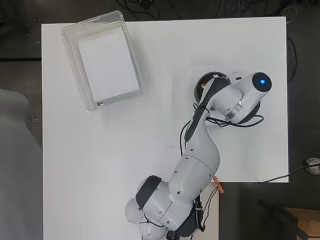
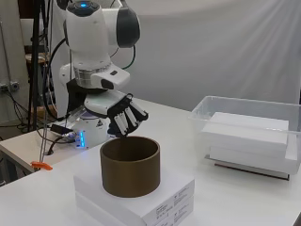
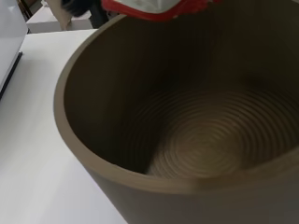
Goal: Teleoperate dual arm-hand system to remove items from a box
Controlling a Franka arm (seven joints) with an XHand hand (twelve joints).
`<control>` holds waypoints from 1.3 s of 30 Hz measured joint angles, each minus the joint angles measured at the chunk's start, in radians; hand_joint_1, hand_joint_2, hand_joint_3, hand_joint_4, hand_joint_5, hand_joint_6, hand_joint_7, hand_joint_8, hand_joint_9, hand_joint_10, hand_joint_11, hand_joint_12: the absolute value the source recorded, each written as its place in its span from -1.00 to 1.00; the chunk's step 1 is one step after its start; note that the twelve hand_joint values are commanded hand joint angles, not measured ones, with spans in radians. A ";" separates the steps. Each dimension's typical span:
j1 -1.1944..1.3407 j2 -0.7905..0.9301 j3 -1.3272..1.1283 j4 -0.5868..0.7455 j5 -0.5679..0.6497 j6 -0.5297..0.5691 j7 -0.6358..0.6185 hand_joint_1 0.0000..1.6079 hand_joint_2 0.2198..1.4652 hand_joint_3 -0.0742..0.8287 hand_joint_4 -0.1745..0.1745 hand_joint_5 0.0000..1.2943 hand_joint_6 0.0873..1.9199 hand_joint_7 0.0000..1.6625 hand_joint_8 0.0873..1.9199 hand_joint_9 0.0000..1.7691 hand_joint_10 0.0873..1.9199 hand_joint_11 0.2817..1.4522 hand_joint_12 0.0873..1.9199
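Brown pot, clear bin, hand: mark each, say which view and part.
brown pot (image 2: 130,175): side view, outer wall.
clear bin (image 1: 131,48): overhead view, right wall.
hand (image 2: 126,117): side view, curled fingers above the pot's rim.

Brown ribbed pot (image 2: 130,165), white boxes (image 2: 136,200), clear bin (image 2: 244,123), black-and-white hand (image 2: 126,117), possibly red-and-white packet (image 3: 156,8).
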State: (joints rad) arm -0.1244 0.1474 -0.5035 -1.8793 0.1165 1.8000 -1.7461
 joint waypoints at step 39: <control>0.035 -0.686 0.313 -0.205 -0.274 0.057 0.513 -1.00 0.43 -0.83 -0.03 -0.57 -1.00 -0.39 -1.00 -0.15 -1.00 -0.41 -1.00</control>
State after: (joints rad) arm -0.0893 -0.5386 -0.1910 -2.0844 -0.1574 1.8566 -1.2326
